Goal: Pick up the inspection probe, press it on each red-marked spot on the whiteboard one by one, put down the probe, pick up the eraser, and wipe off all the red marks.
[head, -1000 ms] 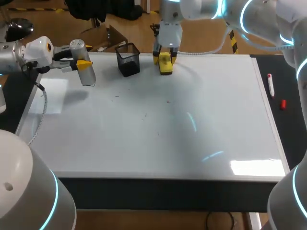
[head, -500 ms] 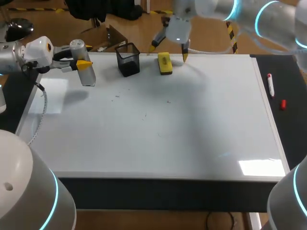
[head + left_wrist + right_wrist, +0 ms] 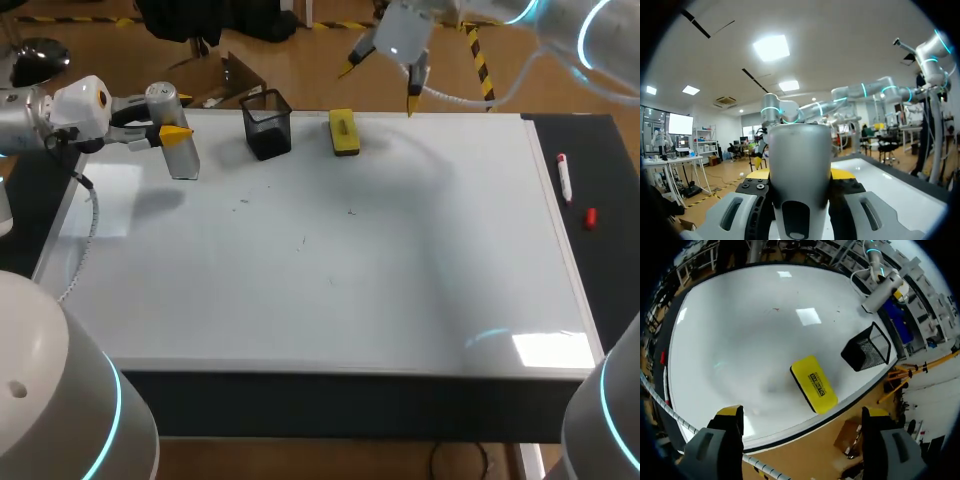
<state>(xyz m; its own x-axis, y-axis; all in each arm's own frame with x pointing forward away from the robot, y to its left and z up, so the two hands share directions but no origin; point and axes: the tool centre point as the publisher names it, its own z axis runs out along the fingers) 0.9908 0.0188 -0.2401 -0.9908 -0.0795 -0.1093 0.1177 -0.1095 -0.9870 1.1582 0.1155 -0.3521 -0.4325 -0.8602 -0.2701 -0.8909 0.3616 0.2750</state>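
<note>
Yellow and flat, the eraser (image 3: 345, 132) lies on the whiteboard (image 3: 330, 290) at its far edge, just beside a black mesh cup (image 3: 267, 125), which reads as its parking spot. The right tool (image 3: 381, 86) hangs above and a little beyond it with its fingers spread wide and nothing between them (released, so the wiping looks finished). The left tool (image 3: 172, 135) is clenched on the inspection probe (image 3: 180, 145) and holds it upright at the board's far left corner, clear of the working area, though the task wants it set down. Only faint specks show on the board. A red marker (image 3: 565, 178) lies along the desk's right edge.
</note>
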